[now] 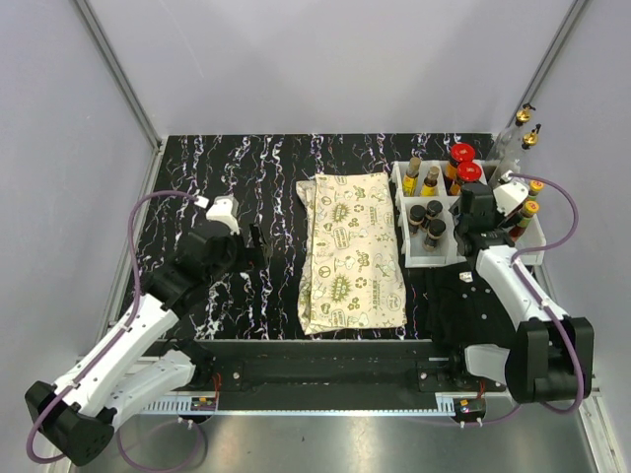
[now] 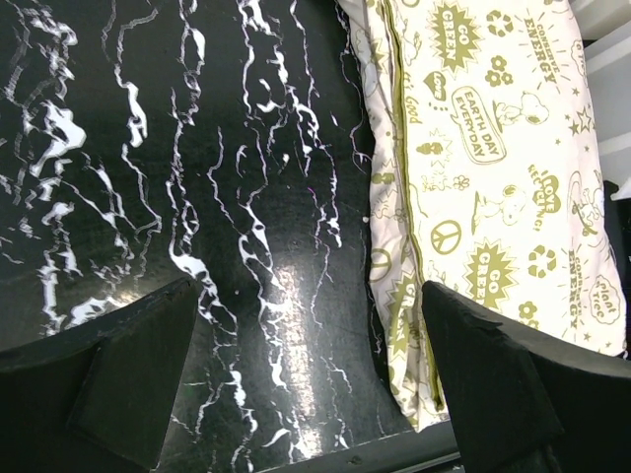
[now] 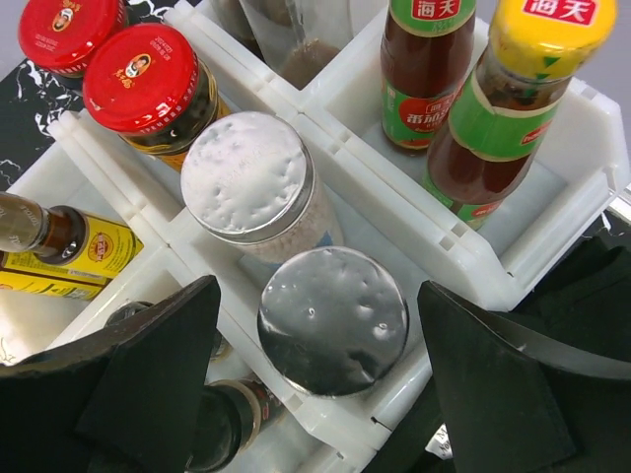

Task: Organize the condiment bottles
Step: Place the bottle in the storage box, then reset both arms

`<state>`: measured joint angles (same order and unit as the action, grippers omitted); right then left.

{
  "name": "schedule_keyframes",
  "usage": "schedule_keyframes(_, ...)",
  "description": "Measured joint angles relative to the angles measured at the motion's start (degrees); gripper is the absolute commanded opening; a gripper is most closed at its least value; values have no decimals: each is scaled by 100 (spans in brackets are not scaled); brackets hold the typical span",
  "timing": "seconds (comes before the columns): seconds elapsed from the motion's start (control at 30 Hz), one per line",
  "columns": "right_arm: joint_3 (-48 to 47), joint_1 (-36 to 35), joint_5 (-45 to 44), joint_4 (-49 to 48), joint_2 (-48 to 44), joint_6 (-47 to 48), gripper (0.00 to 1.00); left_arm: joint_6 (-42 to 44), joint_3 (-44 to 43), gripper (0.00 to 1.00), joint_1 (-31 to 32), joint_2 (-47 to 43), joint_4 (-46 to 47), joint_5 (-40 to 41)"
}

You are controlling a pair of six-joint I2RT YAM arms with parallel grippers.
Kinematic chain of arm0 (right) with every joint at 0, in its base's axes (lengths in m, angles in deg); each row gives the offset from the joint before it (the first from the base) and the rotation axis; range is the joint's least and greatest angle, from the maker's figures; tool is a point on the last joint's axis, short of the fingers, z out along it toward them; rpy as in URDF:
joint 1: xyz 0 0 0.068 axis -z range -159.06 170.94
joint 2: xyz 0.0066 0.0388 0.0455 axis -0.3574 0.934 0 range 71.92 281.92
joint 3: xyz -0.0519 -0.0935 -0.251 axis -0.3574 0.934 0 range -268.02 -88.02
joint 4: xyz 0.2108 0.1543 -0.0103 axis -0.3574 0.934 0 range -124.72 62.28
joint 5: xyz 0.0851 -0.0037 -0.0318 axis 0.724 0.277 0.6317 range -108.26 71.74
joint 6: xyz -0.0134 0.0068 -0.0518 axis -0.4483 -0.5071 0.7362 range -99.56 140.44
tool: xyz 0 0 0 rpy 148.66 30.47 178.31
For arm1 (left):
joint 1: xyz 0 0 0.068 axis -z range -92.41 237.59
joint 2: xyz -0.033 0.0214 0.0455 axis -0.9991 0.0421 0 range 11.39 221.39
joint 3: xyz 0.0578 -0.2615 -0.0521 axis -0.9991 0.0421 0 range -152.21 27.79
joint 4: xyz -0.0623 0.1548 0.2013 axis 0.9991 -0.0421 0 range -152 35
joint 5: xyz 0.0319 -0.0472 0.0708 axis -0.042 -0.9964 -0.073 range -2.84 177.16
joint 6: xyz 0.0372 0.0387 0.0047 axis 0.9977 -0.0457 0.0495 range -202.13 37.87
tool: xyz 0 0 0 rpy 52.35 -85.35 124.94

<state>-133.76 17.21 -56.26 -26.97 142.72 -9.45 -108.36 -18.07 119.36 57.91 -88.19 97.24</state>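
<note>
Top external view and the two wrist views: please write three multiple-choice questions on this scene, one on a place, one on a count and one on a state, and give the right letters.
1. Where does the patterned cloth lie?
A) inside a bin
B) on the table, left of the white bins
C) under the left arm's base

2. How many red-capped jars show in the right wrist view?
A) one
B) two
C) four

3. How is the left gripper?
A) shut on a bottle
B) shut on the cloth
C) open, holding nothing

Right letters:
1 B: the cloth lies flat on the dark table beside the bins.
2 B: two red lids stand side by side at the upper left.
3 C: it stands wide open over bare table.
</note>
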Motion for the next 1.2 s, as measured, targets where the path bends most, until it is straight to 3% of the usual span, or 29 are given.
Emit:
schedule_keyframes(0.37,-70,0,203,334,-511,68,96,-564,190,99,560,612,341,417)
schedule_keyframes(1.2,-514,0,1735,553,-1775,103,100,-1093,216,99,879,1517,828,1147)
